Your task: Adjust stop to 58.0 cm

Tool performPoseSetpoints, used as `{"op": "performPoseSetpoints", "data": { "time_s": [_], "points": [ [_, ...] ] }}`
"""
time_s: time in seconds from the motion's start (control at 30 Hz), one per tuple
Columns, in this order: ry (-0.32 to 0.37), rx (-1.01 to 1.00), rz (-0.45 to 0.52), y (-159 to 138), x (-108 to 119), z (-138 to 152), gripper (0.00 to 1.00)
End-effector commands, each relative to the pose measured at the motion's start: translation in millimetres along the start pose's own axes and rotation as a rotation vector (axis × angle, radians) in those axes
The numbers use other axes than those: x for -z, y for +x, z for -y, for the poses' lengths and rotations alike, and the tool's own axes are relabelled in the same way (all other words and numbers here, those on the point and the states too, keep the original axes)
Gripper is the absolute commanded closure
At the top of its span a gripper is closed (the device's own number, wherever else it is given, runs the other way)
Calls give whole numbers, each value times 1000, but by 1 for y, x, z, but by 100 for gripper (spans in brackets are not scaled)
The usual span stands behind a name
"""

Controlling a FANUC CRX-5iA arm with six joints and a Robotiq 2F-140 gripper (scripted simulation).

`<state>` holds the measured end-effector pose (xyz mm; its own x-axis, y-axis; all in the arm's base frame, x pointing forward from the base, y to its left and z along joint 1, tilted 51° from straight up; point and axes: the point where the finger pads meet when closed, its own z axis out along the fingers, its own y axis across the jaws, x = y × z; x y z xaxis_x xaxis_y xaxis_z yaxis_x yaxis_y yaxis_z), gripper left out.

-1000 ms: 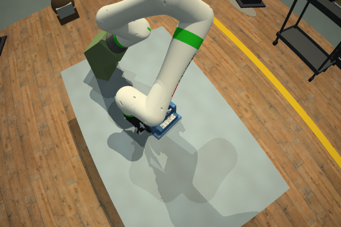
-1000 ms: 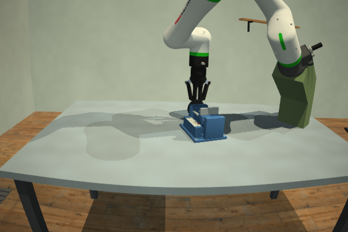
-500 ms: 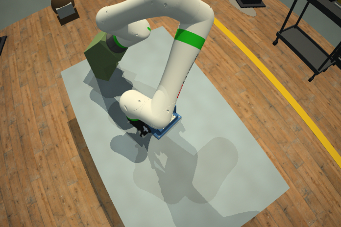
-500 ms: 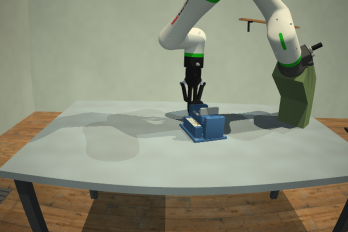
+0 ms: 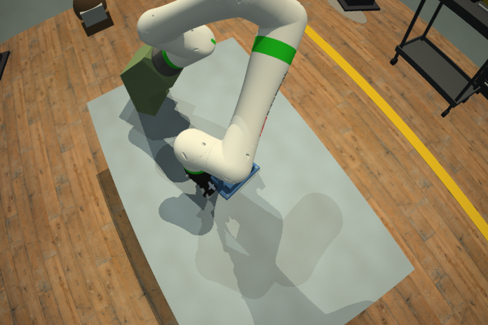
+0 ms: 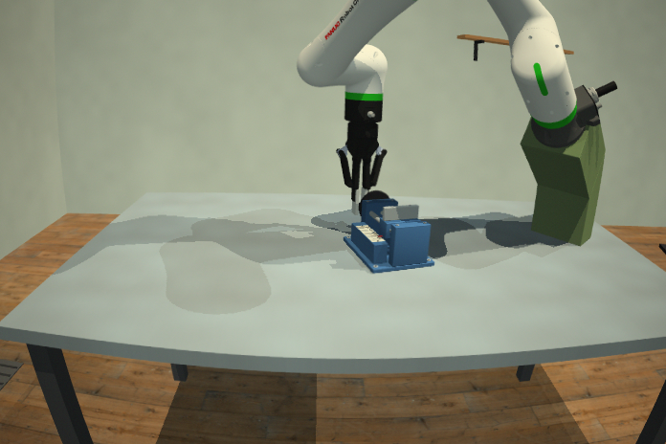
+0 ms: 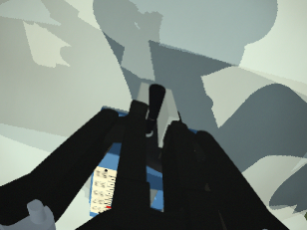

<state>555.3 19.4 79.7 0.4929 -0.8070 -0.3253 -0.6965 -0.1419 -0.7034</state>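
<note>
A small blue stop fixture point(image 6: 391, 237) stands on the grey table, with a white scale strip point(image 6: 369, 233) on its near side and a grey stop block point(image 6: 401, 211) on top. A black handwheel point(image 6: 373, 196) sits at its far end. My gripper point(image 6: 363, 194) hangs straight down over that end, its fingers shut on the handwheel's handle. In the overhead view the arm hides most of the fixture point(image 5: 235, 184), and the gripper point(image 5: 207, 188) shows at its left edge. In the wrist view the handle shows between the dark fingertips, with the scale strip point(image 7: 102, 189) below.
The arm's green base point(image 6: 564, 186) stands at the table's far right. A black cart point(image 5: 449, 57) and a yellow floor line point(image 5: 405, 130) lie beyond the table.
</note>
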Motion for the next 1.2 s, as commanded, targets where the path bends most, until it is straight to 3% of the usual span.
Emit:
{"op": "performPoseSetpoints", "data": {
  "time_s": [0.0, 0.67, 1.17],
  "points": [
    [-1, 0, 0, 0, 9, 1, 96],
    [-1, 0, 0, 0, 37, -23, 96],
    [-1, 0, 0, 0, 29, -50, 96]
  ]
}}
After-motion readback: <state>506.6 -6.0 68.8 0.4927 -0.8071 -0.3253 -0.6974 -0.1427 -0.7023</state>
